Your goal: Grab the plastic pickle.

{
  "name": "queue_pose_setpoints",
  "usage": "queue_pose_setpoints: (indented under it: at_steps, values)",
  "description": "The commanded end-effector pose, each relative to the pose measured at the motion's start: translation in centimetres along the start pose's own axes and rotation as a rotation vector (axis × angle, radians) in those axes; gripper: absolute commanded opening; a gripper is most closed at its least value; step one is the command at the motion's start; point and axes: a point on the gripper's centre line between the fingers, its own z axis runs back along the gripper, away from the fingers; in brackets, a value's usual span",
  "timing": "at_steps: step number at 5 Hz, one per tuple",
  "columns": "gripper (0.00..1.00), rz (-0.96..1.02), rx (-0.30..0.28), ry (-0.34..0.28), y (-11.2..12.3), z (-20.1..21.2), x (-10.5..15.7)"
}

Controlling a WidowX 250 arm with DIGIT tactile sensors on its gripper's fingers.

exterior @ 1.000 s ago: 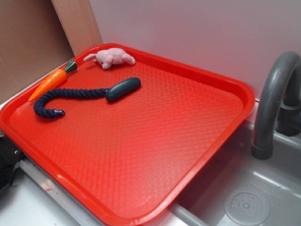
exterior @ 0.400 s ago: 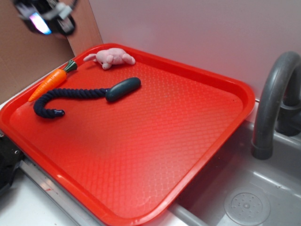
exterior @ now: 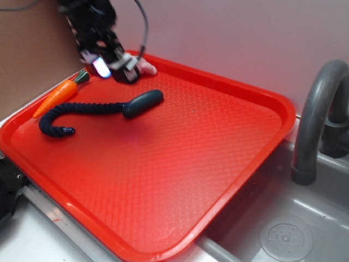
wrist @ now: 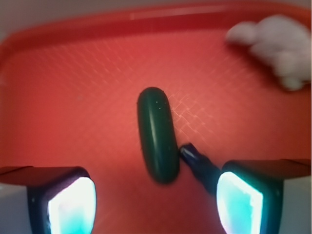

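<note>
The plastic pickle [exterior: 143, 103] is a glossy dark teal-green oblong lying flat on the red tray [exterior: 180, 174], its left end touching the end of a dark navy rope [exterior: 76, 111]. My gripper [exterior: 114, 70] hangs above the tray's back left corner, up and left of the pickle, not touching it. In the wrist view the pickle [wrist: 157, 134] lies lengthwise just ahead of the open gripper [wrist: 156, 204]. Nothing is between the glowing fingers [wrist: 73, 204]. The rope's end [wrist: 197, 163] lies by the right finger.
An orange toy carrot [exterior: 57, 95] rests on the tray's left rim. A pink plush toy [exterior: 146, 68] sits at the back, mostly hidden behind the gripper, and shows as a pale blur [wrist: 278, 46] in the wrist view. A grey faucet [exterior: 319, 109] and sink drain [exterior: 286, 240] are to the right.
The arm came in from the top left and dropped toward the tray's back left corner, now covering most of the plush toy. The objects on the tray have not moved.
</note>
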Motion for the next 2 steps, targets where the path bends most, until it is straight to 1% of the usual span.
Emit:
queue_pose_setpoints:
  at_steps: [1,2]
  values:
    - [1.0,-0.168,0.091,0.05,-2.1,-5.0,-0.6]
    - [0.0,-0.229,0.15,0.069,-2.6,-6.4,-1.4]
